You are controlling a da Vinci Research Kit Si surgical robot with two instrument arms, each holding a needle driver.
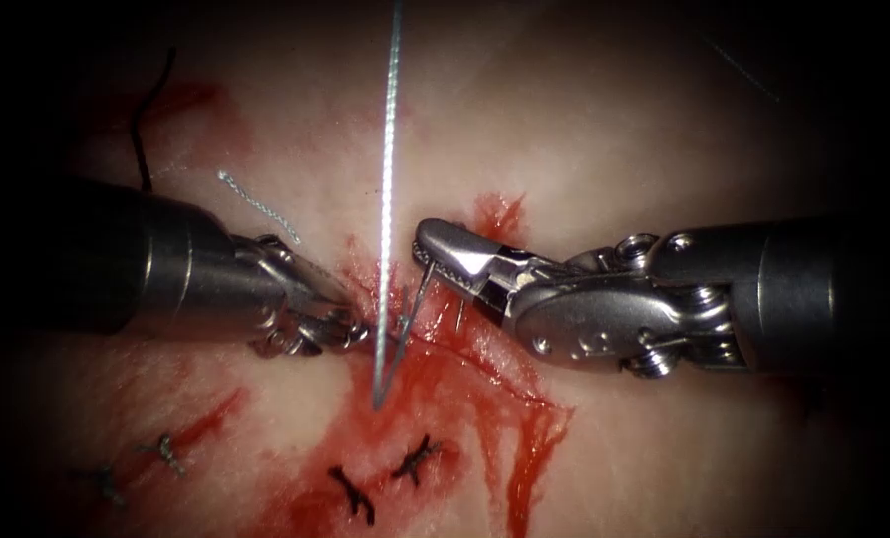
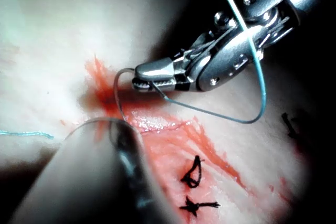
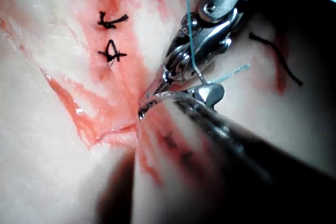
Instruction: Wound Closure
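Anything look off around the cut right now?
Nothing alarming. Right tool holds the needle near its end, its tip in the tissue. Left tool presses at the cut. A loose thread scrap lies left of the cut.

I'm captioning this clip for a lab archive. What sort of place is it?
Probably a surgical-robot suturing practice bench. Two steel needle drivers work over pale pork-belly tissue with a red-stained cut. The right tool holds the thin curved needle; the left tool grips the tissue. Black knotted stitches lie nearby.
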